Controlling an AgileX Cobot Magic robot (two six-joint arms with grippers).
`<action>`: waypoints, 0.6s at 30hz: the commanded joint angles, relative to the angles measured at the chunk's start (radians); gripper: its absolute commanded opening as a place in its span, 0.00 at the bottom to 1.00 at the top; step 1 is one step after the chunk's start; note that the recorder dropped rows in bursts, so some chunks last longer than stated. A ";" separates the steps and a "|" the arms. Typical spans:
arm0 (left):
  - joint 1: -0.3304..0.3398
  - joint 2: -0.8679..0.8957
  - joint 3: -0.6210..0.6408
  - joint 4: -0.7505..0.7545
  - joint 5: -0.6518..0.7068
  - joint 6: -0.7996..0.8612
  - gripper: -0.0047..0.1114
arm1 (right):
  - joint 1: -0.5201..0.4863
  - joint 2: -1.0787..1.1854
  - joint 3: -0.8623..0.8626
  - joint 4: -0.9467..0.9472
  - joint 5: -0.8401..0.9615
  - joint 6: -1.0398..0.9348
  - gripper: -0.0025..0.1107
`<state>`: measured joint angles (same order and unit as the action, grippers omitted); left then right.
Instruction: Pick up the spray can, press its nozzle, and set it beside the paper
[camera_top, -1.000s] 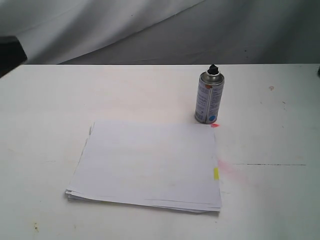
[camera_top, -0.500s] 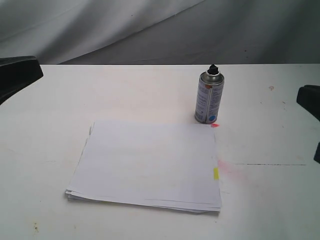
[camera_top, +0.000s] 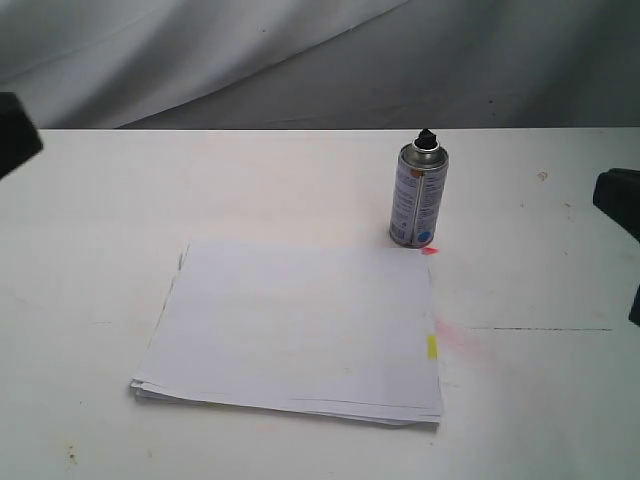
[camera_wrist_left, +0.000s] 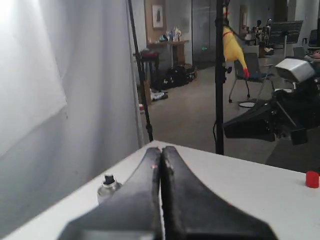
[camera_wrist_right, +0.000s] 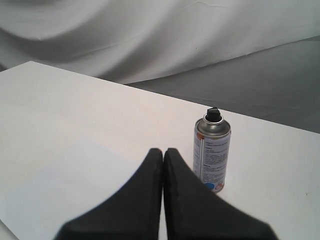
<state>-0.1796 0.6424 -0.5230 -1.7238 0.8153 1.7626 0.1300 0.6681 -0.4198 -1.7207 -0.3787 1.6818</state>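
The silver-grey spray can (camera_top: 418, 196) stands upright on the white table, just behind the paper's far right corner, its black nozzle (camera_top: 427, 137) on top. The white paper (camera_top: 297, 329) lies flat in front of it, with a yellow tab (camera_top: 432, 347) on its right edge. My right gripper (camera_wrist_right: 163, 152) is shut and empty, well short of the spray can (camera_wrist_right: 211, 156). My left gripper (camera_wrist_left: 161, 151) is shut and empty too, far from the spray can (camera_wrist_left: 107, 186), whose nozzle (camera_wrist_left: 108, 178) peeks past one finger. Dark parts of both arms show at the exterior view's edges.
Pinkish-red marks (camera_top: 452, 336) stain the table beside the paper's right edge. A grey cloth backdrop (camera_top: 300, 60) hangs behind the table. A small red object (camera_wrist_left: 312, 179) sits far off on the table in the left wrist view.
The left arm's dark shape at the exterior view's left edge has drawn back and moved up. The right arm came into view at the right edge, then held still. Can and paper have not moved.
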 joint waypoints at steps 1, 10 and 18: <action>-0.009 -0.142 0.046 0.106 -0.097 -0.053 0.04 | -0.001 0.000 0.004 0.007 0.000 -0.005 0.02; -0.009 -0.234 0.259 1.294 -0.641 -1.413 0.04 | -0.001 0.000 0.004 0.007 0.000 -0.005 0.02; -0.009 -0.315 0.470 1.371 -0.789 -1.424 0.04 | -0.001 0.000 0.004 0.007 0.000 -0.005 0.02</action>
<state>-0.1845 0.3536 -0.0935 -0.3762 0.0565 0.3568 0.1300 0.6681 -0.4198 -1.7189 -0.3787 1.6818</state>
